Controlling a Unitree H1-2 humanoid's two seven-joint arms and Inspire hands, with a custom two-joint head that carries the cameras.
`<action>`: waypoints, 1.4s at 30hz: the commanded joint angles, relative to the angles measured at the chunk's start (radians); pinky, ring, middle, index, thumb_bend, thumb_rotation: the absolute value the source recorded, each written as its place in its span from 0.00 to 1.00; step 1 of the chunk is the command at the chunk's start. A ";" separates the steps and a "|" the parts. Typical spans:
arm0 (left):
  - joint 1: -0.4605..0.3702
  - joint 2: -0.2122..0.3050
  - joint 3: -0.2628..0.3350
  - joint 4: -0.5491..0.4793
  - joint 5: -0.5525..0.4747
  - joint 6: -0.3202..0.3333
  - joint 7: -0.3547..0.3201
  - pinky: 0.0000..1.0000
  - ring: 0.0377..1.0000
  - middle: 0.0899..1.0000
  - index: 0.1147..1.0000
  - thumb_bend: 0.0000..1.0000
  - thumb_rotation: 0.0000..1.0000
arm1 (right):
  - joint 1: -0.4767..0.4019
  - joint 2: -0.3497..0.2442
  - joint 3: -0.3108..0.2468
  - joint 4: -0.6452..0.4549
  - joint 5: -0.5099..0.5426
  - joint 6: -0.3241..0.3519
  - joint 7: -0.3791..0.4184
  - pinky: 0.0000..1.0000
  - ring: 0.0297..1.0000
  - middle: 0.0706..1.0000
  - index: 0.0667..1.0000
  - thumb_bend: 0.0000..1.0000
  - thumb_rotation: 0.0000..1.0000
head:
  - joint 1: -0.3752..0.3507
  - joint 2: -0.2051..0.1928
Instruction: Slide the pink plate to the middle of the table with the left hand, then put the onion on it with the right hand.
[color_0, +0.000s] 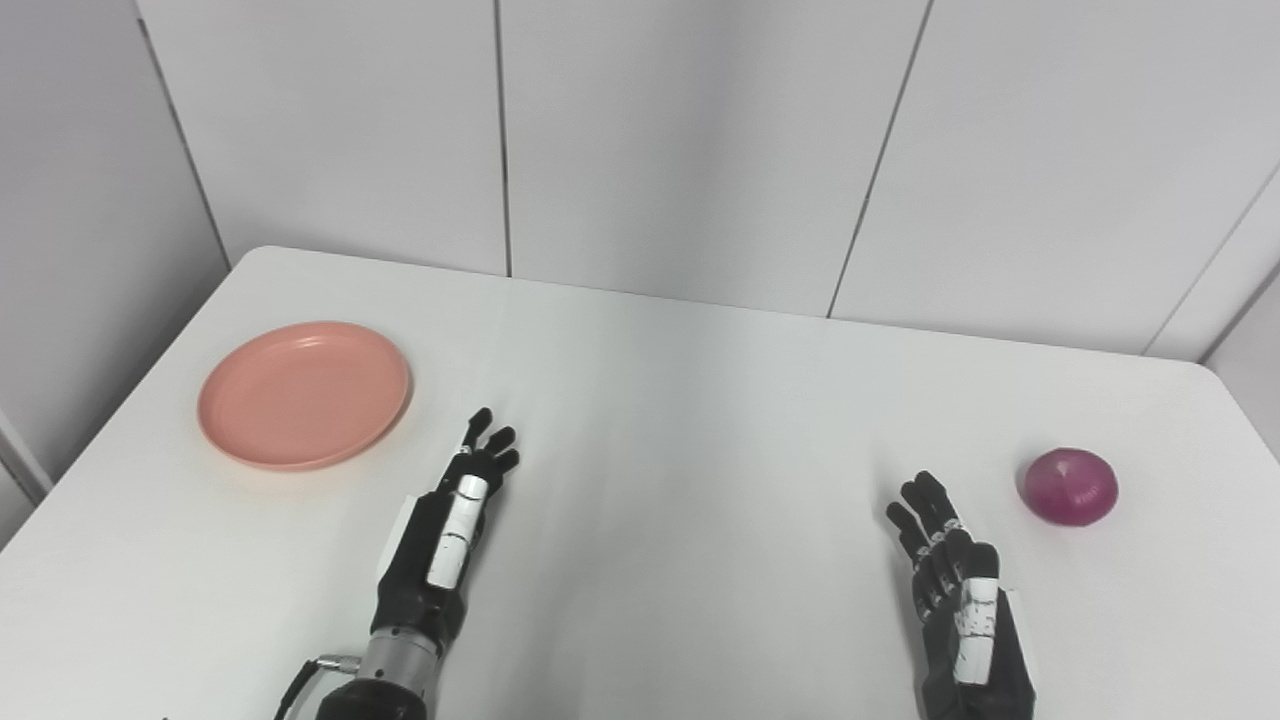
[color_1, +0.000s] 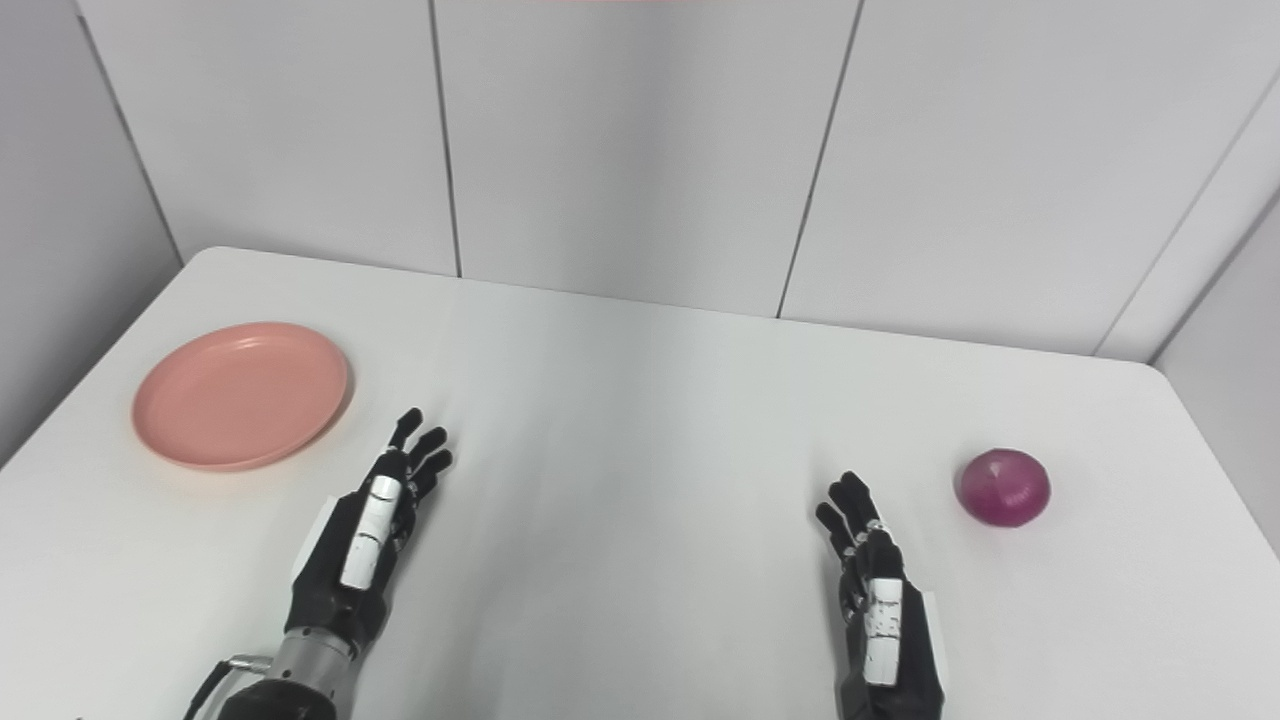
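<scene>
**Both hands empty, plate and onion at opposite sides**

The plate (color_0: 303, 394) sat near the table's (color_0: 680, 400) left edge, the onion (color_0: 1069, 485) near the right, with bare tabletop between. The left hand (color_0: 455, 520) and right hand (color_0: 955, 580) were held on edge, fingers extended, holding nothing. No writing was legible.

1. Bright, even, diffuse light; both views are sharp, without blur.
2. The white bench (color_0: 700, 420) shows a mild sheen toward 12 o'clock.
3. Soft, faint shadows lie under the hands.
4. Wall seams lean outward near the edges.
</scene>
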 joint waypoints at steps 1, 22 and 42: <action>0.054 -0.029 -0.010 0.013 0.014 -0.029 0.009 0.99 0.92 0.93 0.94 0.68 0.90 | 0.036 -0.048 -0.034 0.095 0.010 -0.060 0.024 0.99 0.90 0.92 0.92 0.74 1.00 | 0.001 0.001; 0.028 -0.055 -0.072 0.144 0.091 -0.146 0.075 0.86 0.87 0.89 0.90 0.62 0.84 | 0.003 -0.095 -0.073 0.223 0.106 -0.128 0.094 1.00 0.98 0.99 1.00 0.63 1.00 | 0.147 -0.159; 0.014 -0.095 -0.077 0.166 0.127 -0.164 0.076 0.80 0.85 0.88 0.88 0.61 0.76 | -0.009 -0.096 -0.117 0.228 0.109 -0.097 0.064 1.00 1.00 1.00 1.00 0.63 1.00 | 0.274 -0.129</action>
